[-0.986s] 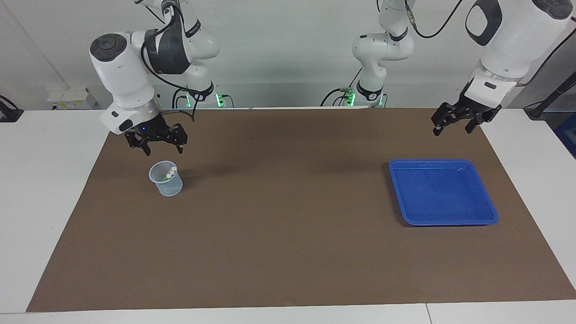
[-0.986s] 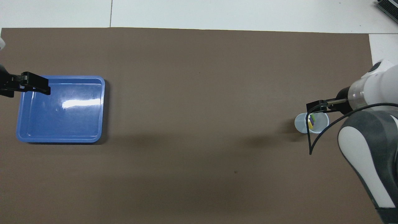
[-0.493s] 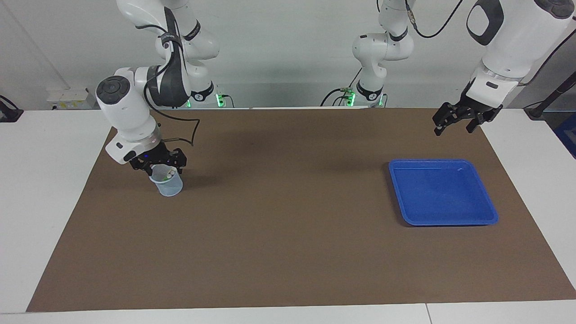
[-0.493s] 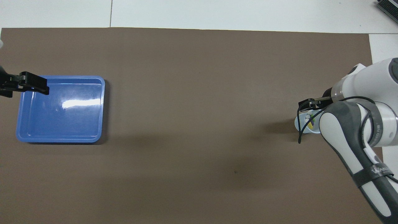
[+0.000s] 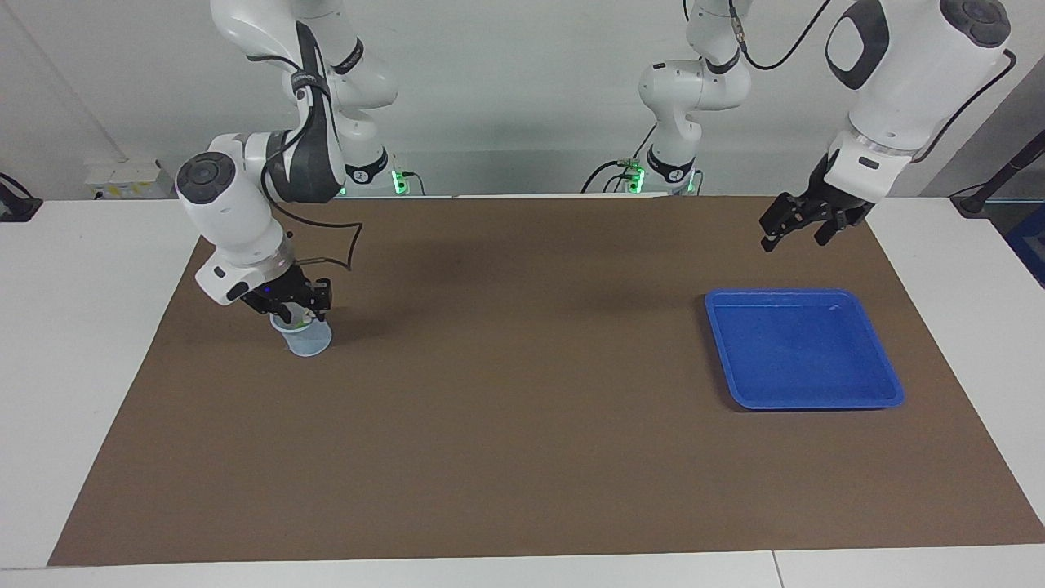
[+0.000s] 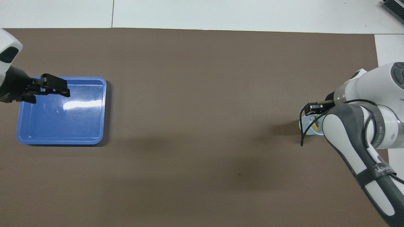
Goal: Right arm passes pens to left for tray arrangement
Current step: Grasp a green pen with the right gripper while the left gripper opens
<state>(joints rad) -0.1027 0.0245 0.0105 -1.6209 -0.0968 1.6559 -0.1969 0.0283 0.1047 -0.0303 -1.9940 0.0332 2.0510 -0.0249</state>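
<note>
A small pale blue cup (image 5: 310, 340) stands on the brown mat at the right arm's end of the table. Pens (image 6: 316, 124) stand inside it; in the overhead view only a bit of yellow and green and a whitish end show past the arm. My right gripper (image 5: 297, 314) is lowered to the cup's mouth, and whether it grips a pen is hidden. The blue tray (image 5: 804, 403) lies at the left arm's end with nothing in it. My left gripper (image 5: 790, 232) hangs open and holds nothing, high over the tray.
The brown mat (image 5: 522, 457) covers most of the white table. The right arm's black cable (image 6: 302, 138) loops beside the cup (image 6: 303, 121). Both arm bases stand at the robots' edge of the table.
My right gripper has come down from above the cup to its mouth. My left gripper has drifted a little toward the table's middle.
</note>
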